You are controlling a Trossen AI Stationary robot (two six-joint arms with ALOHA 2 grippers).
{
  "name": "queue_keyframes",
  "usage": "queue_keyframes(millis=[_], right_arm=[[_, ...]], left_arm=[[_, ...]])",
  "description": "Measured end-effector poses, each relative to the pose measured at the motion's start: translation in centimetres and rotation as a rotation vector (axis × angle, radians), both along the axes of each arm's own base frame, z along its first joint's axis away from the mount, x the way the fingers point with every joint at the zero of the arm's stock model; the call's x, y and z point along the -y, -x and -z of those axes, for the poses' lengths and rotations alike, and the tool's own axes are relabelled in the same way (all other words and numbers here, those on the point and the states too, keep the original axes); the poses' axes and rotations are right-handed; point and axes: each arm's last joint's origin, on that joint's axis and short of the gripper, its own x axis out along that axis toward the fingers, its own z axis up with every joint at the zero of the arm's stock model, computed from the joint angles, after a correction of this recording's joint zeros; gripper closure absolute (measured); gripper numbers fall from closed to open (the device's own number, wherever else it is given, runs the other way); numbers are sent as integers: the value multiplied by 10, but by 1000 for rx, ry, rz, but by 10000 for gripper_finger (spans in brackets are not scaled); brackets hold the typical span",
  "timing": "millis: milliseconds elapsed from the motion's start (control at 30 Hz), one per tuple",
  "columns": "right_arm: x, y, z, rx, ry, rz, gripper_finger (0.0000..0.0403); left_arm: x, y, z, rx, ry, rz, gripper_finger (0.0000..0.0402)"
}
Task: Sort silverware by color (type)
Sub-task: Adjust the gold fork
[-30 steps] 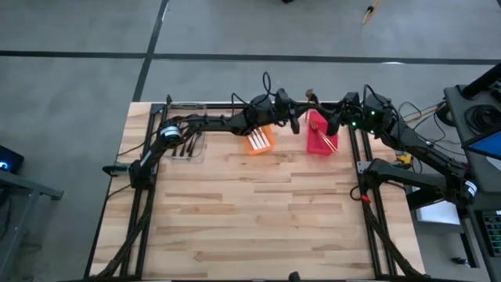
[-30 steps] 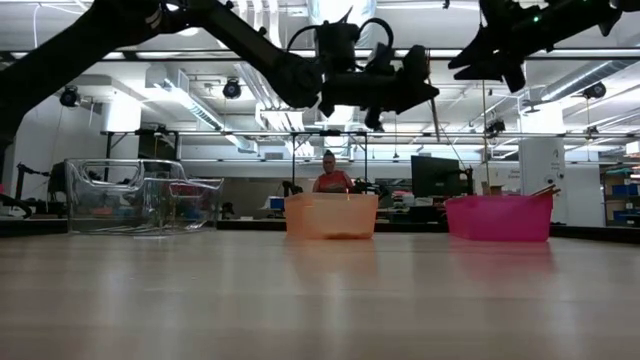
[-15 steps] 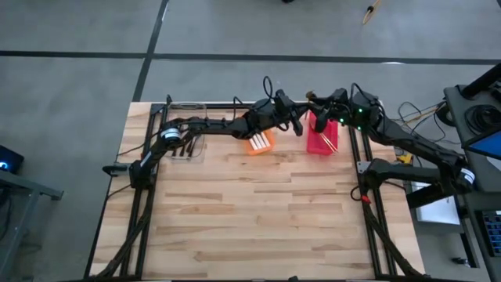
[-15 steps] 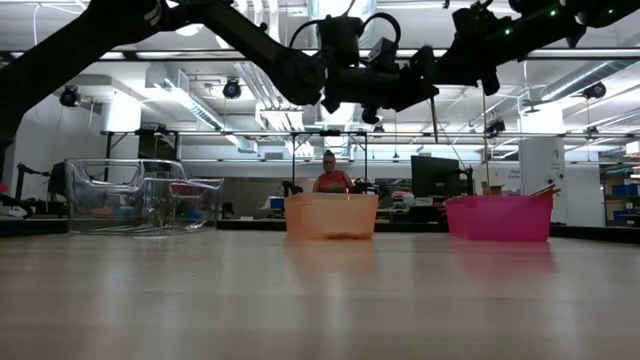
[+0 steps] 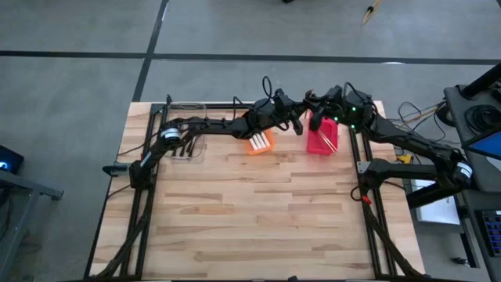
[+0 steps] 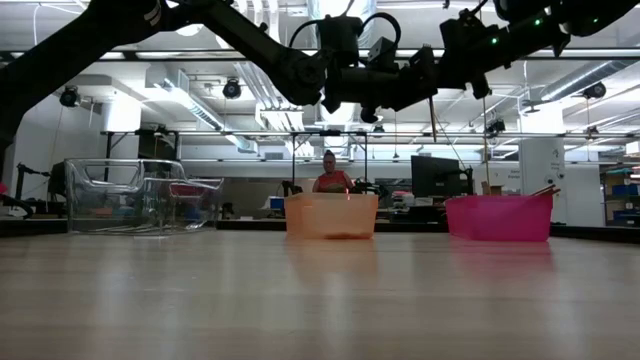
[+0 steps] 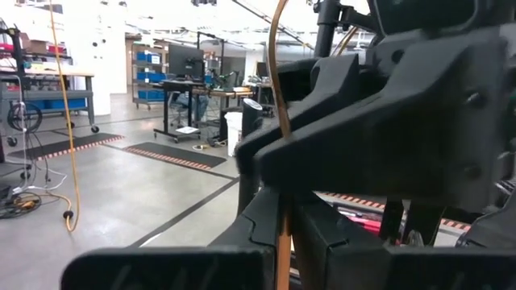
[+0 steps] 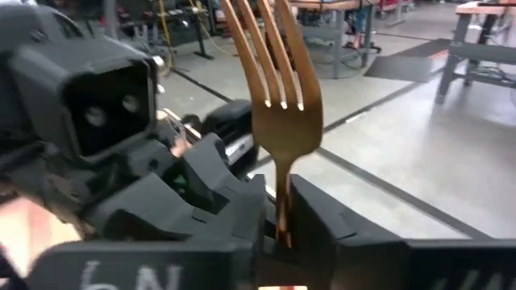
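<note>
A gold fork [image 8: 278, 121] stands upright in the air over the table's far edge, tines up, between my two grippers. My left gripper [image 5: 301, 123] reaches in from the table's left and is shut on the fork; the left wrist view shows the fork [image 7: 276, 121] edge-on as a thin gold line. My right gripper [image 5: 315, 110] comes from the right, faces the left one and is closing on the same fork. In the low view both grippers [image 6: 430, 80] meet high above the bins. My left gripper pinches the fork's handle [image 7: 282, 242] between its two fingers. The fingers lie about level, come from the table's left and cross the handle. The fork rises upright out of the hold, clear of the table. My right gripper has the fork's neck [image 8: 282, 211] just under the tines between its two fingers. The fingers lie level, come from the table's right and cross the fork. The tines stand above the fingers, and the fork hangs clear of everything below.
Three bins stand along the far edge. A clear one [image 5: 186, 135] at the left holds dark forks, an orange one [image 5: 259, 142] holds white-handled forks, and a red one [image 5: 322, 138] under the grippers holds gold forks. The wooden tabletop [image 5: 250, 211] spreads toward the near edge. A person [image 6: 331, 178] sits far behind.
My right gripper has moved toward the table's left, up to my left gripper and the fork it holds. My left gripper has stayed in place with the fork upright.
</note>
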Motion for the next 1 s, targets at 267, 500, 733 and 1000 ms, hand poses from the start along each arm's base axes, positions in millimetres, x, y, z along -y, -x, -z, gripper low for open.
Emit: queue_keyframes(millis=[267, 500, 733, 1000], right_arm=[[-1, -2, 1, -29, 25, 39, 391], [-2, -2, 1, -23, 15, 39, 392], [-3, -1, -3, -19, -1, 42, 393], [-3, 0, -21, -109, -68, 45, 393]], left_arm=[[0, 0, 0, 0, 1, -1, 400], [0, 0, 0, 5, 16, 2, 385], [0, -1, 3, -21, 25, 35, 311], [4, 6, -13, -122, -21, 103, 224]])
